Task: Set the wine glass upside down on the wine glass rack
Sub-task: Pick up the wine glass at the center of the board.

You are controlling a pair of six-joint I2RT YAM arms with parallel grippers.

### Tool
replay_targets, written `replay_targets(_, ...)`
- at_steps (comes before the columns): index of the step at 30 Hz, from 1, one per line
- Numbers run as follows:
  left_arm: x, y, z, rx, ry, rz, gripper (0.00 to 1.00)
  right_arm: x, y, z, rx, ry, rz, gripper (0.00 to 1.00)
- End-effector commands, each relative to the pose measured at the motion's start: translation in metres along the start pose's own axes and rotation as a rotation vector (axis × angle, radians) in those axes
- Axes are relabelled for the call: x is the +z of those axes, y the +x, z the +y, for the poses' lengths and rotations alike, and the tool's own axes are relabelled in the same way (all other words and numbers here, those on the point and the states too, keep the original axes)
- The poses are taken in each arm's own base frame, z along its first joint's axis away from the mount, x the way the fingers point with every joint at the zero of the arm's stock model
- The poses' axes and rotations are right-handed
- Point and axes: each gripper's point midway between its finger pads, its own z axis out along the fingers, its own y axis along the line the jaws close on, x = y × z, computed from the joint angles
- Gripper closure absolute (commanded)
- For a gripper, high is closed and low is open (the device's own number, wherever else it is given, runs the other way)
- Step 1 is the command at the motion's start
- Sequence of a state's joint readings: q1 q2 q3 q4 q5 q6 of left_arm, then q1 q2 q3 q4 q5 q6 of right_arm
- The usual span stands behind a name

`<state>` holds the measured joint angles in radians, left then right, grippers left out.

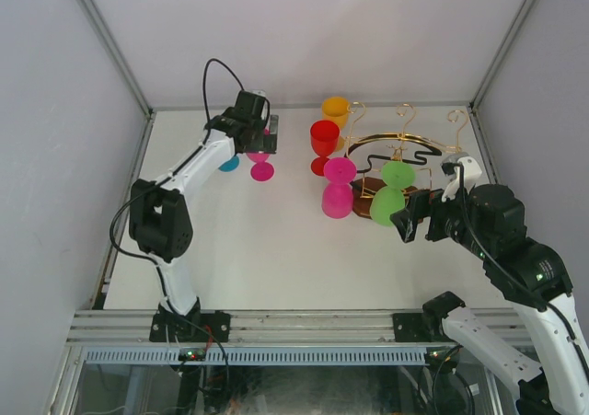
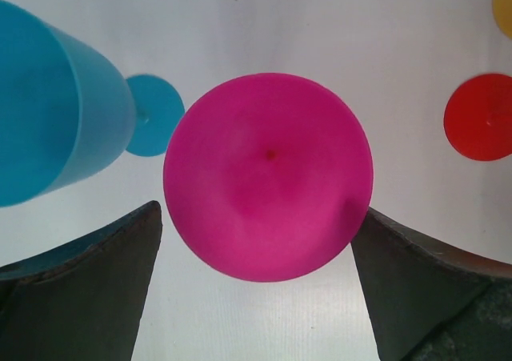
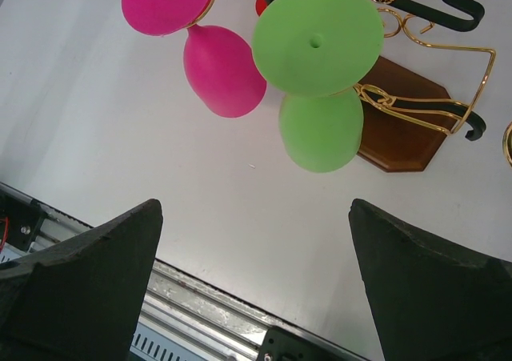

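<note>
The left fingers are spread wide and hold nothing. Directly below them sits the magenta wine glass, seen end-on as a round face, so its long axis runs straight up toward the wrist. In the top view it appears to stand upright on the bench, foot down, though the wrist hides its bowl there. Neither finger touches it, and the right-hand one sits close to its edge.

A blue glass stands just beside it on the left, near enough to be brushed as the fingers close in. A red glass stands well apart on the right, with an orange glass behind that.

The right fingers are also released and empty, hovering near the wine glass rack on the right half of the bench. A pink glass and a green glass hang there upside down by their feet.

The left arm is plainly nearer the magenta glass. The rack lies to its right, beyond the red glass. The glass probably has to be turned over on the way, and the room for that looks to be on the near side of the red glass. The back wall and the left wall stand close. I cannot tell which rack arm is free.
</note>
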<state>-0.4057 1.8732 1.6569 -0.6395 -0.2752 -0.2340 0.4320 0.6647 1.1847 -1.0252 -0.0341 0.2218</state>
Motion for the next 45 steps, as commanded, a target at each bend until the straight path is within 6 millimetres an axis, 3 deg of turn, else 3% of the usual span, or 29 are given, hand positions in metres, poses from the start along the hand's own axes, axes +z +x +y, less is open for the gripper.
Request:
replay_targets(1, 0.000, -0.028, -0.004, 0.005, 0.033, -0.050, 0.00, 0.000, -0.001, 0.000, -0.015, -0.007, -0.006, 0.00)
replay_targets(15, 0.018, -0.041, -0.006, 0.012, 0.059, -0.047, 0.00, -0.004, -0.001, -0.001, -0.014, -0.002, -0.016, 0.00)
replay_targets(21, 0.015, -0.039, -0.009, 0.003, 0.076, -0.050, 0.14, -0.007, -0.005, -0.006, -0.018, 0.025, -0.042, 0.00)
replay_targets(25, 0.000, -0.037, -0.006, -0.012, 0.091, -0.074, 0.20, -0.010, -0.012, -0.009, -0.038, 0.041, -0.074, 0.02)
replay_targets(35, -0.050, -0.017, -0.004, -0.041, 0.118, -0.119, 0.21, -0.021, -0.036, -0.003, -0.132, 0.013, -0.121, 0.05)
replay_targets(45, -0.113, 0.036, -0.006, -0.032, 0.179, -0.141, 0.22, -0.011, -0.054, 0.018, -0.193, -0.080, -0.023, 0.06)
